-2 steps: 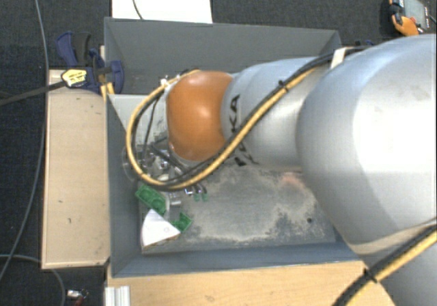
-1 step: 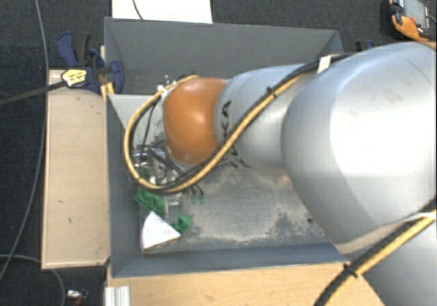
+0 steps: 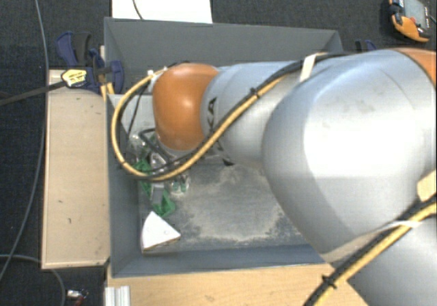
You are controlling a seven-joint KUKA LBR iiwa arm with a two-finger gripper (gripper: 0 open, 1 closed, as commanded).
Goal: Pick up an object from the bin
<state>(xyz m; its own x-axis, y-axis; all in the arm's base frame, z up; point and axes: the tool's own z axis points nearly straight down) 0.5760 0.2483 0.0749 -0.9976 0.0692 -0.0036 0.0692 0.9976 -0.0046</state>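
Observation:
My gripper (image 3: 156,158) hangs low at the left side of the bin, under the orange wrist cover, and most of it is hidden. Right beneath and around it lies a green thing (image 3: 162,202) with some clear plastic (image 3: 179,187) beside it; I cannot tell whether the gripper touches either. A white wedge-shaped piece (image 3: 159,231) rests on the bin floor near the front left corner, just below the green thing and apart from the gripper.
The big grey arm covers the right and middle of the bin. A yellow cable loops round the wrist toward the left wall. Bare, dusty bin floor shows along the front, right of the white wedge.

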